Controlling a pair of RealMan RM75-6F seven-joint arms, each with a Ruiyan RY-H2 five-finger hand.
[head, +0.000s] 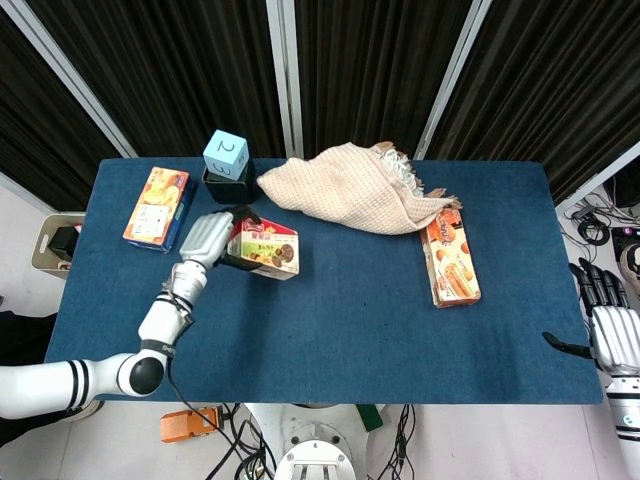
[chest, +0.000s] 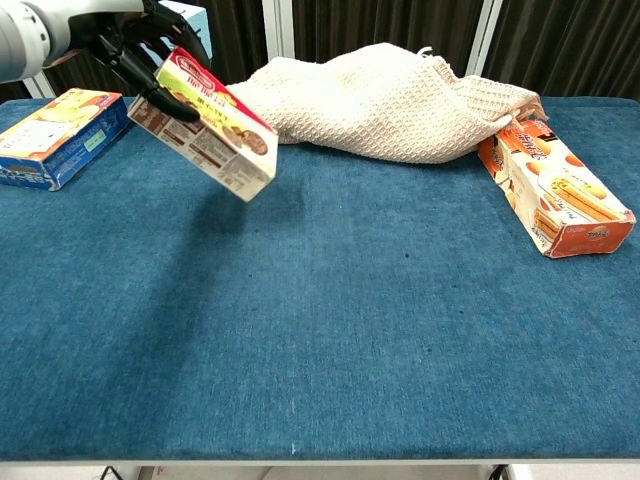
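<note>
Left hand (head: 207, 236) grips the snack box (head: 263, 251) by one end, box tilted and lifted clear of the blue table (head: 330, 330), just in front of the black holder (head: 226, 186) w/ the numbered cube (head: 226, 154). Knit cloth (head: 345, 186) lies close behind, orange box (head: 157, 206) off to its right. Right hand (head: 608, 318) hangs off the table edge, fingers apart, holding nothing. Cookie box (head: 449, 258) lies on the table near it.
</note>
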